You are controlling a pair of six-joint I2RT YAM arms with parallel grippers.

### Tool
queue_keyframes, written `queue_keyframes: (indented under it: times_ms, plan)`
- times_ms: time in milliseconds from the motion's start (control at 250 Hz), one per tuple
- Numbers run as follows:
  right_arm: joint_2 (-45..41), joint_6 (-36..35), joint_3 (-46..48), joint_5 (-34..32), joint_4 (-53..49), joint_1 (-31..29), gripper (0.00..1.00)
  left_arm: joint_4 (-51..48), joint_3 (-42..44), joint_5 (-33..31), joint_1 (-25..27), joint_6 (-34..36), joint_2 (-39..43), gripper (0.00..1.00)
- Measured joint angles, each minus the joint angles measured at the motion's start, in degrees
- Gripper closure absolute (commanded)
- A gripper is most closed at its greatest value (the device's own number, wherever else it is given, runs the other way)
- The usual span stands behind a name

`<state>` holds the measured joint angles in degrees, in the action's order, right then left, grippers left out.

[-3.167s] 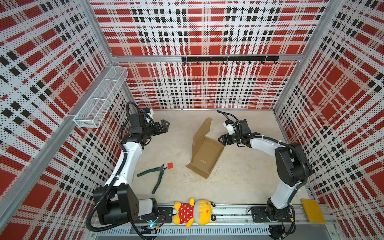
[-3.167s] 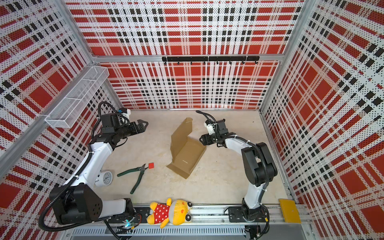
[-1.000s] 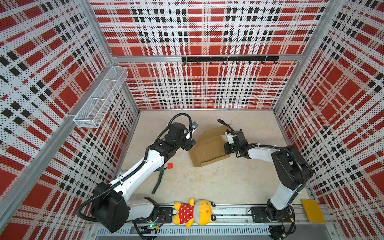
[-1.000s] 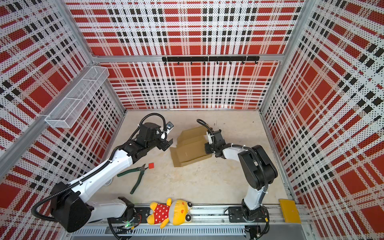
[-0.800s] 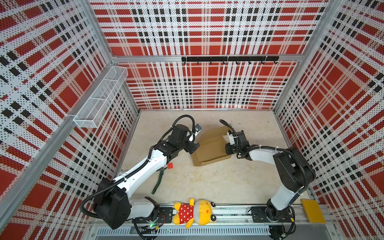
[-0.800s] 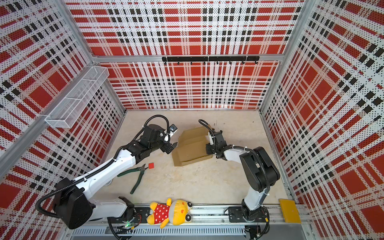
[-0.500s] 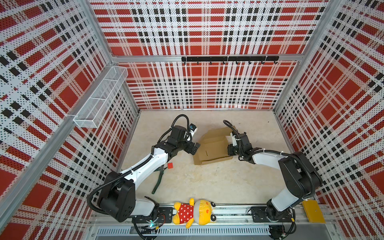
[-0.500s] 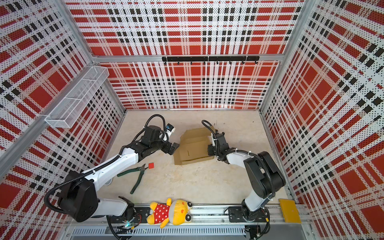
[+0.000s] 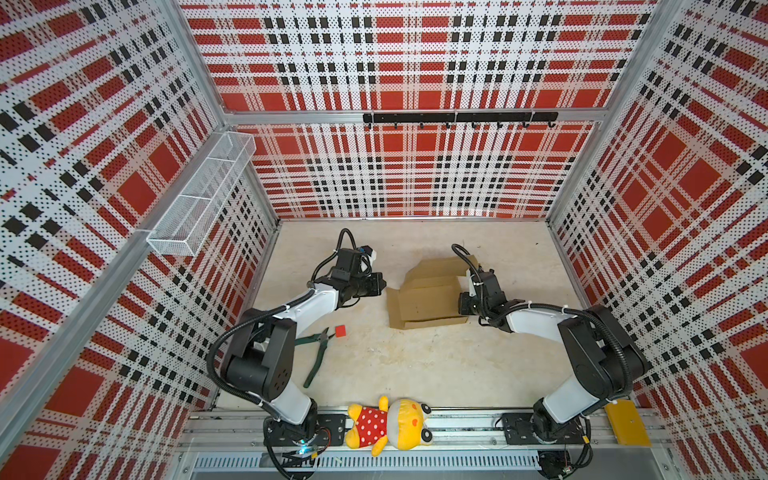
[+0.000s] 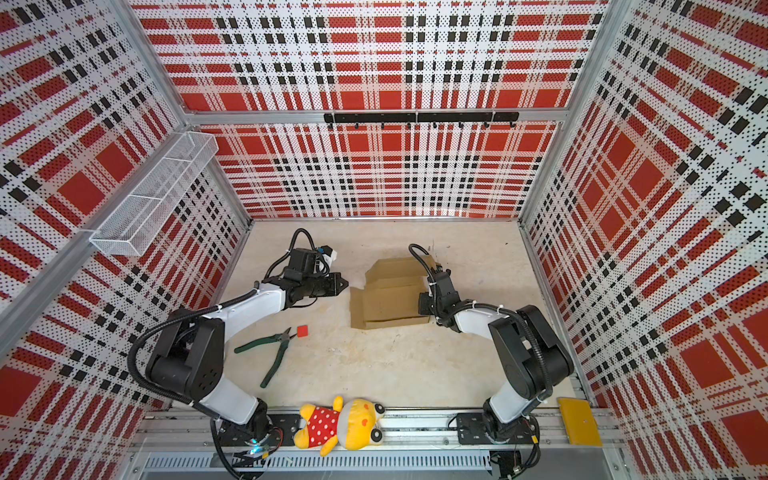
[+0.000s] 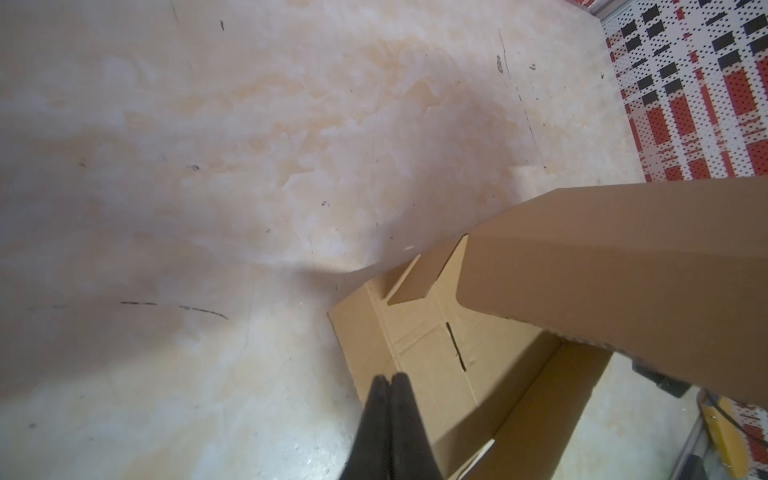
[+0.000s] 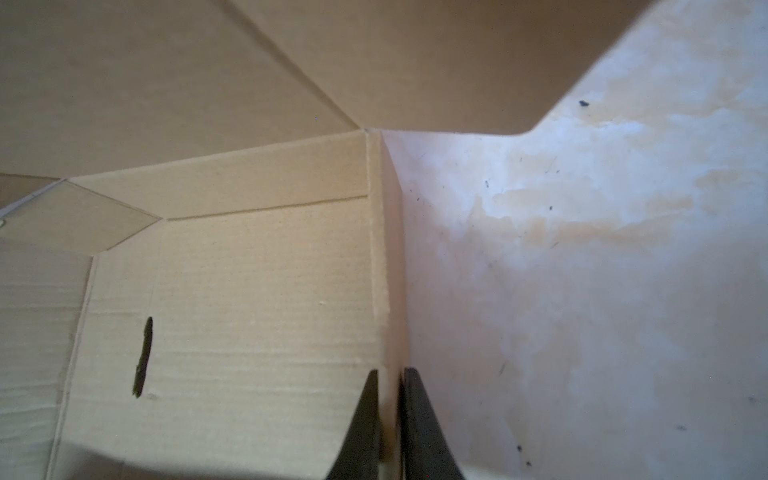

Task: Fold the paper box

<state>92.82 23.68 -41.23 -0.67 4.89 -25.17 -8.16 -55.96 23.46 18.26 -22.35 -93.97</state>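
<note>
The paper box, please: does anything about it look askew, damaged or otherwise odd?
No damage shows. The paper box is only half folded: its far panel stands raised at a slant, its left flap lies flat, and the right gripper pinches its right wall.

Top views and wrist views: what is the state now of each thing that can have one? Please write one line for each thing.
paper box: partly folded, lid flap raised, not closed.
left gripper: shut, holding nothing, at the box's edge.
right gripper: shut on the box's side wall.
pliers: lying flat, handles apart.
plush toy: lying on the front rail.
</note>
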Motion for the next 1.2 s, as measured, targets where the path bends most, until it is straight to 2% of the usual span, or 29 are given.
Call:
queue_keyframes:
  times_ms: [148, 364, 580, 876, 1201]
  plan:
    - [0.00, 0.37, 0.00, -0.11, 0.02, -0.31, 0.88, 0.85, -4.52, 4.50, -1.16, -4.39, -5.44, 1.00]
    - [0.00, 0.42, -0.04, -0.50, -0.20, -0.87, 0.88, 1.20, -11.08, 8.11, -1.75, -6.80, -12.63, 1.00]
    - [0.00, 1.51, -0.31, -1.20, -0.72, -1.55, 0.88, 1.01, -10.99, 9.62, -1.20, -8.31, -14.21, 1.00]
    - [0.00, 2.71, -0.55, -1.97, -1.40, -1.77, 0.88, 3.28, -6.80, 11.56, 3.06, -11.52, -14.19, 1.00]
    - [0.00, 4.11, -0.55, -1.97, -1.07, -2.03, 0.88, 7.39, -5.75, 13.29, 3.34, -15.32, -14.21, 1.00]
